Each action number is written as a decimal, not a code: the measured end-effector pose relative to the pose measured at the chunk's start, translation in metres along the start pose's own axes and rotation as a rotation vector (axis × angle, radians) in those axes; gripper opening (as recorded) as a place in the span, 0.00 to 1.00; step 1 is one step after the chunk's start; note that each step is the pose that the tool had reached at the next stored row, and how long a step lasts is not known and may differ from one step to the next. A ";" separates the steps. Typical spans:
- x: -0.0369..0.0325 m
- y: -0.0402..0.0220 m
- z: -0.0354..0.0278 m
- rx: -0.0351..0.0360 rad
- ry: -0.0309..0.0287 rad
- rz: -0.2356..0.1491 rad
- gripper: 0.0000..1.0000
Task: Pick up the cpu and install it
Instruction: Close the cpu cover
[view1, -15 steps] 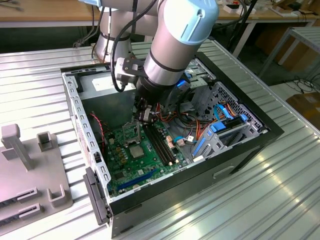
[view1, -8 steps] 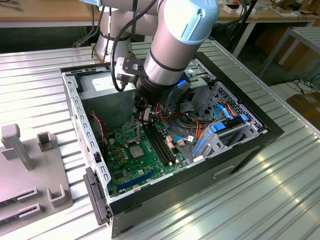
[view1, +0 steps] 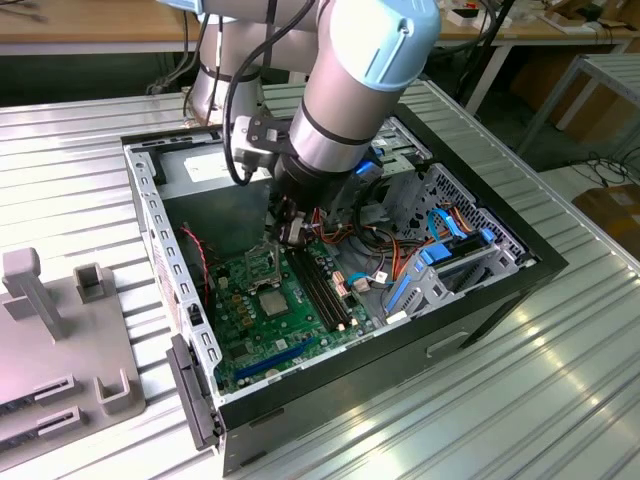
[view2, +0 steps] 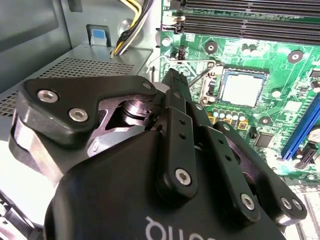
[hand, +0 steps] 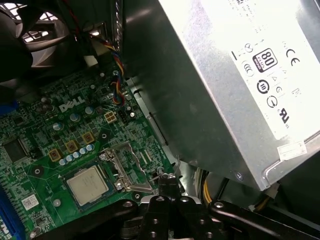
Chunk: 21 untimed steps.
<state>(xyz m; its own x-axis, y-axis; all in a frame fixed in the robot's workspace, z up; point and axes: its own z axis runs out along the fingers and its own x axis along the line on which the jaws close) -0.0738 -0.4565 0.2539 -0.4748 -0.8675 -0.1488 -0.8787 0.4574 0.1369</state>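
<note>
Gripper (view2: 172, 80) loomed nearest, fingers pressed together on nothing visible. Chip (view2: 242, 89) already sat in its socket, frame (hand: 122, 167) raised. Risk, as judged: fingers snagging that frame, shifting the chip.

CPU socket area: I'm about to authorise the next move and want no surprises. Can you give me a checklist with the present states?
1. The cpu lies flat in the socket: ok, in both wrist views.
2. The retention frame is closed over the cpu: not ok, it stands open beside it.
3. The gripper is off the cpu: ok, its tip is beside the socket.
4. The gripper holds the lever: cannot tell.
5. The yellow cables are clear of the socket: ok.
</note>
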 end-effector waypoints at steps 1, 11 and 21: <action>0.0019 -0.0010 -0.0005 0.0000 0.0001 0.000 0.11; 0.0130 -0.0068 -0.0029 0.0000 -0.0001 0.000 0.11; 0.0145 -0.0076 -0.0032 0.0000 -0.0001 0.000 0.11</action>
<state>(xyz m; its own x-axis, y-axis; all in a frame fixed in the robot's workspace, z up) -0.0738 -0.4732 0.2538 -0.4747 -0.8675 -0.1489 -0.8787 0.4573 0.1370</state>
